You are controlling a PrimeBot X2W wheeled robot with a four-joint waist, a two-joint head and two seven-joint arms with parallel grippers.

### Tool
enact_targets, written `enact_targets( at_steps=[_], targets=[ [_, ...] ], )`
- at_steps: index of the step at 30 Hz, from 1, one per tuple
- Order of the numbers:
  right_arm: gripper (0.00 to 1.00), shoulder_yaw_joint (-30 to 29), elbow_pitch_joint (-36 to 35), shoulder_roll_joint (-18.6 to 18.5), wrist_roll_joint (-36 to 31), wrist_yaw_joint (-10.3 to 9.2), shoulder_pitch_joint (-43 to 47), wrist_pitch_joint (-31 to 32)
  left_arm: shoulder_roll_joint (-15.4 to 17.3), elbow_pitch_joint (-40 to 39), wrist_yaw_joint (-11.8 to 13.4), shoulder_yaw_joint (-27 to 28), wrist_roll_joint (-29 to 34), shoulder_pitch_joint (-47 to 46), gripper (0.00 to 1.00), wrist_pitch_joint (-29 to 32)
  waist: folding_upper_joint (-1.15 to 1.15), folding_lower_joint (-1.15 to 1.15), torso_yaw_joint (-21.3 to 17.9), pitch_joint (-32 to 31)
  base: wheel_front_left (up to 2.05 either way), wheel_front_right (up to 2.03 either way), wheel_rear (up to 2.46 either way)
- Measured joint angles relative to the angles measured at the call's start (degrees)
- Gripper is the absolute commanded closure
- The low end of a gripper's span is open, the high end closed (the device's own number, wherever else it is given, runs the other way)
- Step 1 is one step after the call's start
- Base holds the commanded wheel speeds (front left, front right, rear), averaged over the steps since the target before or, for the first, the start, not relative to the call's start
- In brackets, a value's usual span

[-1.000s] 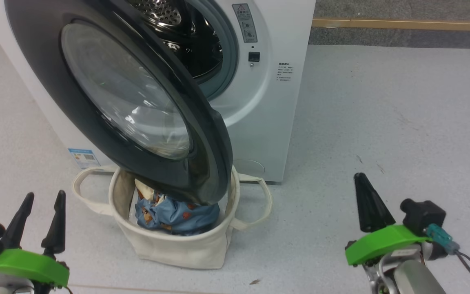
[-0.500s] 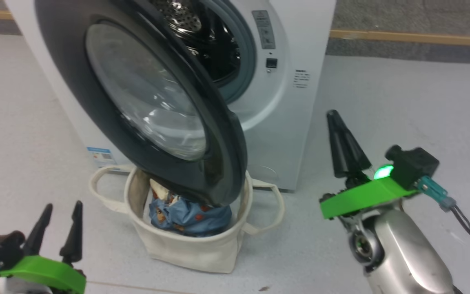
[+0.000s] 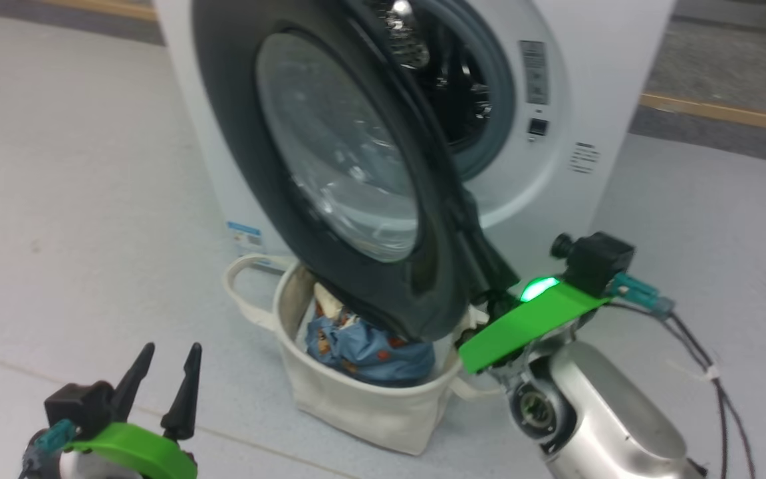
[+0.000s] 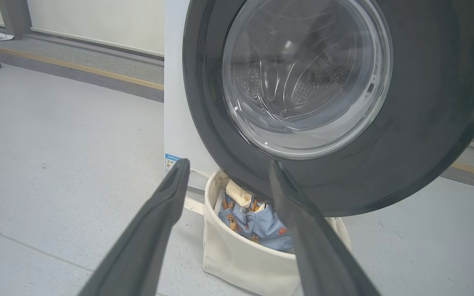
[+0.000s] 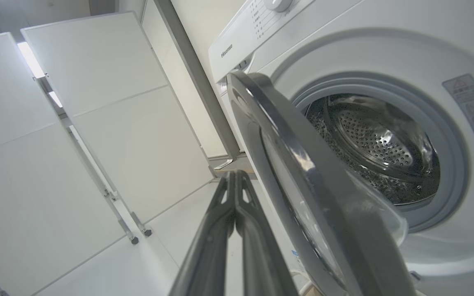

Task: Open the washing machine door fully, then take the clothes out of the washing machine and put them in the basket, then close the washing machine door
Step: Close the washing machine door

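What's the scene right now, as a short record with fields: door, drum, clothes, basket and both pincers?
door: open, swung out over the basket
drum: bare steel where visible
clothes: in the basket, blue bear print
basket: on the floor before the washer, under the door's lower edge
left pincer: open, empty, low, apart from the basket
right pincer: shut, empty, beside the door's outer rim; contact unclear
left to do: close the door
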Motion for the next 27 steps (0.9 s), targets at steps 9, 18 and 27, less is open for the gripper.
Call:
enact_targets(
  at_steps=[9, 18, 27],
  targets=[
    [1.00, 4.6, 10.1, 0.0, 6.0, 0.00, -0.4, -1.4, -0.8, 1.3, -0.4, -1.5, 0.5, -1.5, 0.00, 0.0, 0.00, 0.00, 5.5, 1.1, 0.00, 0.00, 0.00],
    [1.00, 3.2, 17.4, 0.1, 5.0, 0.00, -5.2, -1.6, -1.6, 1.4, -0.8, -1.6, 0.5, -4.9, 0.00, 0.0, 0.00, 0.00, 5.8, 5.5, 0.00, 0.00, 0.00],
    [1.00, -7.0, 17.8, 0.4, -2.3, 0.01, -5.4, -1.6, -2.3, 1.9, -1.3, -1.3, 0.5, -6.2, 0.00, 0.0, 0.00, 0.00, 4.0, 7.8, 0.00, 0.00, 0.00]
  ],
)
